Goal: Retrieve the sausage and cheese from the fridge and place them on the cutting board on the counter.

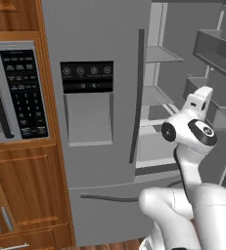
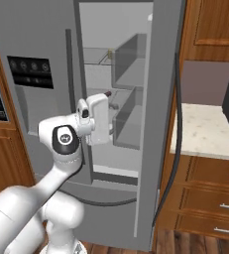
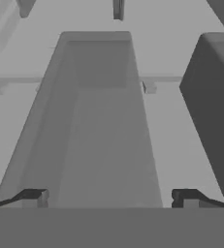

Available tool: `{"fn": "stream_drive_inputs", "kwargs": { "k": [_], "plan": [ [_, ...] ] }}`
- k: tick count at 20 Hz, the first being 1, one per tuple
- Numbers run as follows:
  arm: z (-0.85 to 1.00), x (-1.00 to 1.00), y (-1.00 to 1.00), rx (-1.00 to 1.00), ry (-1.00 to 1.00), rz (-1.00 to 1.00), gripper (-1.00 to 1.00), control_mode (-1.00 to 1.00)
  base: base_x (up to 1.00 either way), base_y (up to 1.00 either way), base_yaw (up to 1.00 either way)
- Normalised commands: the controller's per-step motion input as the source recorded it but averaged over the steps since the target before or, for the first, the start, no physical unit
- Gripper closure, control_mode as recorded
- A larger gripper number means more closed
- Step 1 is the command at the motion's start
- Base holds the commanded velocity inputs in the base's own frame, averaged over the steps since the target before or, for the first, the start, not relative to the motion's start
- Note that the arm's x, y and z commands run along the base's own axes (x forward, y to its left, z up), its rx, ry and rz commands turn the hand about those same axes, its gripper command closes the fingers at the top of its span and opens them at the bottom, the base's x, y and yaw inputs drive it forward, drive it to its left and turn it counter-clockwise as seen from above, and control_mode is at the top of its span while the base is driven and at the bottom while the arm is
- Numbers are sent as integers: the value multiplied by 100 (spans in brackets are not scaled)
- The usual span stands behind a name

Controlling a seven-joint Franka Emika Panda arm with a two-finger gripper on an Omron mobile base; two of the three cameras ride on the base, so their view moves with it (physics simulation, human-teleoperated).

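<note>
1. Fridge (image 1: 100,44) first, as seen from the left base view: the grey left door is shut, with its black dispenser panel (image 1: 87,77) and a dark bar handle (image 1: 136,97), while the right side is swung open so bare shelves (image 1: 161,54) and door bins (image 1: 217,49) can be seen. The white arm (image 1: 195,136) is reached up toward the open compartment. A built-in oven panel (image 1: 24,93) is set in wood on the left.
2. Right base view: the open right door (image 2: 160,124) is seen edge-on, and the hand (image 2: 98,119) is held just in front of the shelves. A tiny pale yellowish thing, probably the cheese (image 2: 109,52), is spotted on an upper shelf, too small to be sure. The beige counter (image 2: 205,131) is found right of the fridge.
3. Hand view: the gripper (image 3: 111,197) is spread fully wide, nothing held, and a long grey door bin (image 3: 101,121) is framed between the fingertips (image 3: 36,196).
</note>
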Motion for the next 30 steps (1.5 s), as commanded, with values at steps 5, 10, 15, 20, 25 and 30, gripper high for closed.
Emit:
{"fn": "stream_drive_inputs", "kwargs": {
  "k": [5,10,15,20,25,30],
  "plan": [
    [25,-9,25,2,-10,0,-100,-100,0,0,0],
    [66,-31,74,1,-12,-3,-100,-100,0,0,0],
    [42,-6,100,3,0,0,-100,-100,0,0,0],
    [70,-2,74,35,0,0,-100,-100,0,0,0],
    [33,-2,55,50,0,0,-100,-100,0,0,0],
    [-32,1,23,71,-11,0,-100,-100,0,0,0]
  ]
}}
